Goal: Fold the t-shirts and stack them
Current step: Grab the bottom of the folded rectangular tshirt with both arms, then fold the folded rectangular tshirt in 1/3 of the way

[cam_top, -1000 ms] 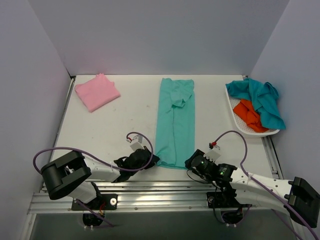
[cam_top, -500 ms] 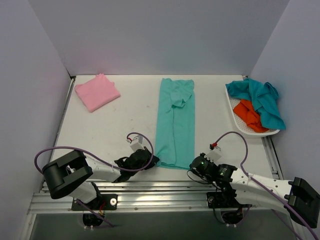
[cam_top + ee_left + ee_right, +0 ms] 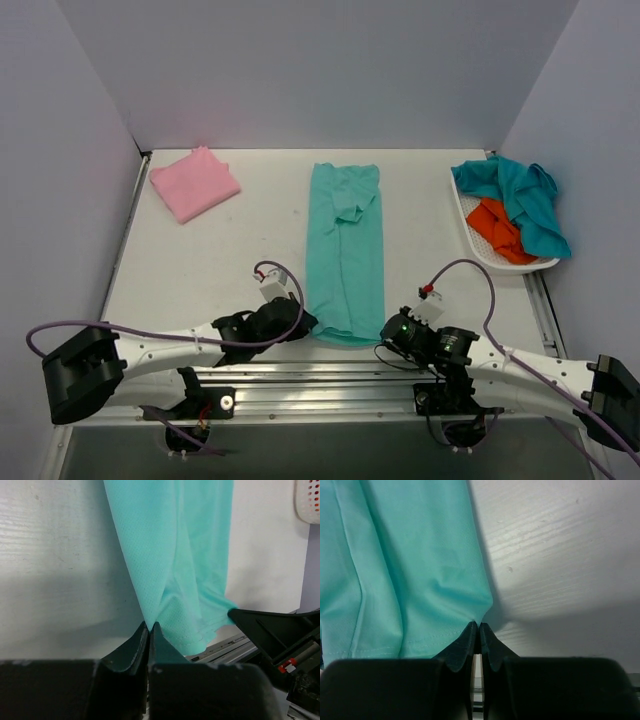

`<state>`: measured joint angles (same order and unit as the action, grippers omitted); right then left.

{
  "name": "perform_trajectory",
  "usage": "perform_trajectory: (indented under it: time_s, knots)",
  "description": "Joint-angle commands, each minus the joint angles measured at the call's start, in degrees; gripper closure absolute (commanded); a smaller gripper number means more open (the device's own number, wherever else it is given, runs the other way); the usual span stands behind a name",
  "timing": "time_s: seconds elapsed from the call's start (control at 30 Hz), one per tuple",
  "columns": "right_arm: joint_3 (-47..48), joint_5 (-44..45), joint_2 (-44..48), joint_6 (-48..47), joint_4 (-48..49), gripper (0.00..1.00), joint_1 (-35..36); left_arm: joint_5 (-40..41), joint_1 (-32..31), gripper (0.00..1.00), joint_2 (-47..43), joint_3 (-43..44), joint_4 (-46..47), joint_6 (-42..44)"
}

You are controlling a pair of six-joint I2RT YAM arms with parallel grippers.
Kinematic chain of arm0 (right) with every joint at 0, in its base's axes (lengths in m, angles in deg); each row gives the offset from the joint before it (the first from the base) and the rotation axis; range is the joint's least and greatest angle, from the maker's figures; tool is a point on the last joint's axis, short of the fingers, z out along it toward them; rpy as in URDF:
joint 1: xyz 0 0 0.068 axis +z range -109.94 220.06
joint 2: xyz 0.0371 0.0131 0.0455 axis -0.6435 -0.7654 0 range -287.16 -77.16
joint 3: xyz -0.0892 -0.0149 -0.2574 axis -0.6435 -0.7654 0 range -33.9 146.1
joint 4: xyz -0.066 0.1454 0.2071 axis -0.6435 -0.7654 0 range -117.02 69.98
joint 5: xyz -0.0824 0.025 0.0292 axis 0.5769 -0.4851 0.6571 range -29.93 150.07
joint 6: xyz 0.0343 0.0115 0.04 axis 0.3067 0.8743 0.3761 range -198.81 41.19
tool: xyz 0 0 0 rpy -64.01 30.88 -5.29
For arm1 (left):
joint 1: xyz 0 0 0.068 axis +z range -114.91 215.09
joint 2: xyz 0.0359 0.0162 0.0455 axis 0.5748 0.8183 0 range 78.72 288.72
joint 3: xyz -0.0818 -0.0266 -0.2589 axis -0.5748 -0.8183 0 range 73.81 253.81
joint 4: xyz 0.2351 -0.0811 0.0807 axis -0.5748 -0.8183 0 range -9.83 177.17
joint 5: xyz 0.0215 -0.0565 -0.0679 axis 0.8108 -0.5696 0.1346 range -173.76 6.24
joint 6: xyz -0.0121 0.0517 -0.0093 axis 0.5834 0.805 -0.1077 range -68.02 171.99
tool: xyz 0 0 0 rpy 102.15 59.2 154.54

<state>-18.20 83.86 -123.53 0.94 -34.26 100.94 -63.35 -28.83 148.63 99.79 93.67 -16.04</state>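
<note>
A light sea-green t-shirt [image 3: 345, 250] lies folded into a long strip down the middle of the table. My left gripper [image 3: 300, 322] is shut on its near left corner [image 3: 150, 621], and the cloth rises in a pinched peak from the fingertips. My right gripper [image 3: 388, 328] is shut on its near right corner [image 3: 479, 621]. The near hem [image 3: 345, 335] is lifted a little off the table between them. A pink t-shirt [image 3: 194, 184] lies folded at the far left. A darker teal t-shirt [image 3: 522, 200] and an orange one [image 3: 497, 229] are heaped in a white tray.
The white tray [image 3: 478, 243] stands at the right edge of the table. The metal rail [image 3: 330, 380] with both arm bases runs along the near edge. Grey walls close in the left, back and right sides.
The right gripper shut on the shirt's near right corner. Both grippers then lifted the near hem, and the green strip shifted a little to the left with its far end drawn nearer.
</note>
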Motion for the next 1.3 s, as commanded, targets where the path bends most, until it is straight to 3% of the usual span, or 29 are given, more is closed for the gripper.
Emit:
perform_trajectory:
  time_s: [0.0, 0.6, 0.8, 1.0, 1.27]
  knots:
    - [4.5, 5.7, 0.9, 0.5, -4.9, 1.0, 0.5, 3.0, 0.0, 0.95, -3.5, 4.1, -8.9, 1.8]
    - [26.2, 25.9, -18.6, -7.2, -3.9, 1.0, -1.1, -2.5, 12.9, 0.89, 0.0, 16.0, -10.7, 12.0]
    - [29.1, 25.7, -23.0, -12.0, 0.4, 1.0, -7.7, -4.8, 17.2, 0.88, 6.6, 19.0, -4.3, 13.1]
    - [33.3, 25.8, -27.8, -17.4, 4.6, 1.0, -13.9, -11.9, 23.0, 0.88, 18.0, 27.5, -2.5, 15.6]
    - [38.8, 21.2, -37.7, -22.0, 10.2, 1.0, -19.3, -15.3, 26.7, 0.88, 26.8, 35.3, -0.7, 16.9]
